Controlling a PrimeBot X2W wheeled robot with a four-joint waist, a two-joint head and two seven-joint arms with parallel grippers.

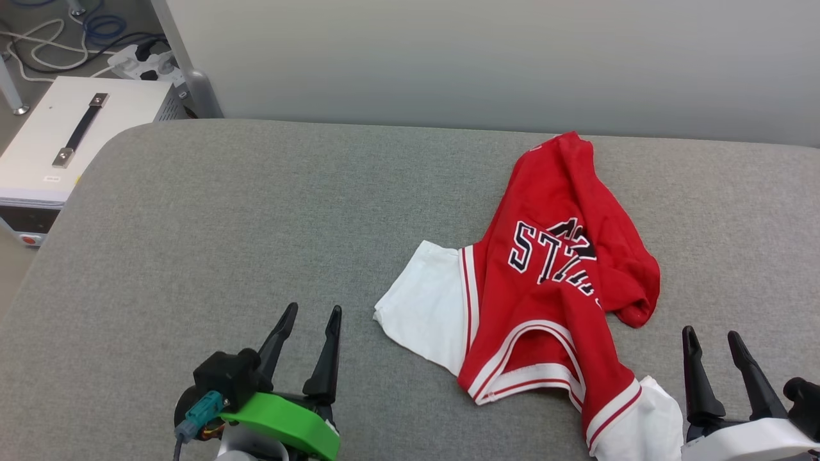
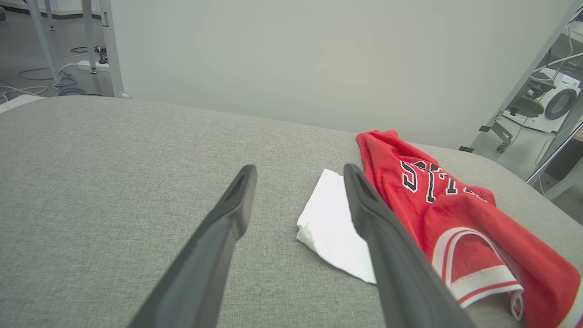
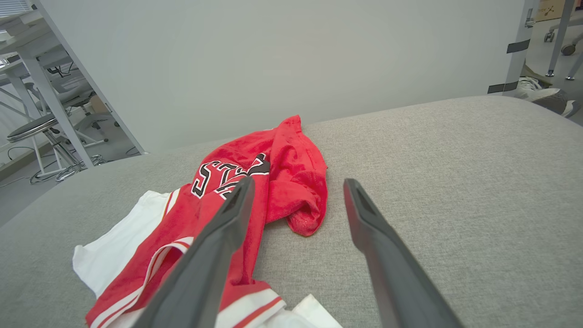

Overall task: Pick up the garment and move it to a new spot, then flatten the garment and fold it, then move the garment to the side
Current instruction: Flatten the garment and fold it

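Note:
The garment [image 1: 544, 282] is a red jersey with white sleeves, striped trim and black lettering. It lies crumpled on the grey table [image 1: 256, 211], right of the middle. One white sleeve [image 1: 426, 304] spreads to its left and the other [image 1: 647, 426] reaches the near edge. My left gripper [image 1: 314, 317] stands open at the lower left, apart from the sleeve, nothing between its fingers. My right gripper [image 1: 711, 339] is open at the lower right, just right of the near sleeve. The garment [image 2: 455, 209] shows in the left wrist view, and the garment [image 3: 255, 191] in the right wrist view too.
A white box [image 1: 70, 137] with a black handle stands on the floor past the table's left edge, with cables and a power strip [image 1: 141, 64] behind it. A pale wall [image 1: 480, 57] runs along the table's far edge.

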